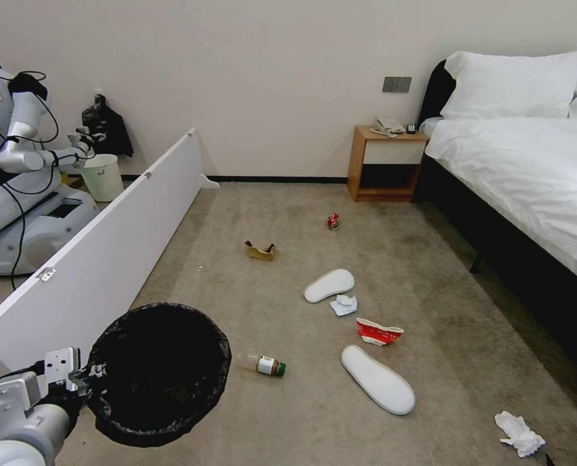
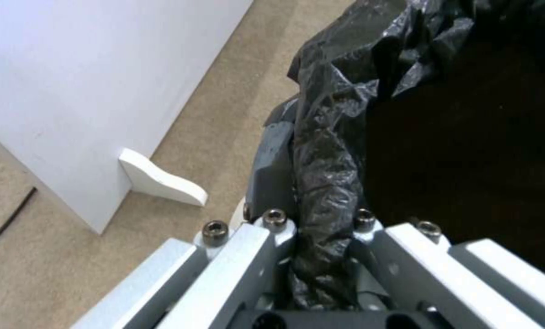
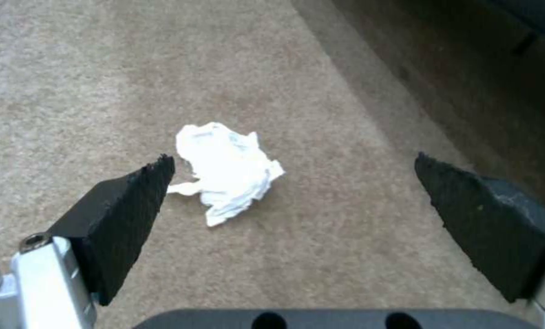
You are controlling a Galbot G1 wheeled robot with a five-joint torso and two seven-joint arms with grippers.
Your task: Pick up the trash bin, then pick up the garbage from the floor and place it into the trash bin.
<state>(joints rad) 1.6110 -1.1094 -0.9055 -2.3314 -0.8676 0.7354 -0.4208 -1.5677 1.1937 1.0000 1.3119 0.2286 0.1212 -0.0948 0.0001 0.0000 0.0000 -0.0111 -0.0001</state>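
Head view: bed [image 1: 528, 168] at right, carpeted floor [image 1: 430, 272] strewn with garbage; trash bin [image 1: 158, 372], black-lined, hangs at lower left, its rim clamped by the left gripper [image 2: 321, 256]. Litter by descending size: 2 slippers [image 1: 377, 387], [image 1: 329, 285], bottle [image 1: 265, 365], carton [image 1: 378, 332], cardboard [image 1: 260, 251], can [image 1: 333, 222]. Right gripper [image 3: 290, 201], fingers wide apart, hovers over a white tissue [image 3: 226, 171] lying nearer 1 pad. Risk: closing off-centre may pinch carpet or nudge the tissue aside; the thin bag may slip in the clamp.
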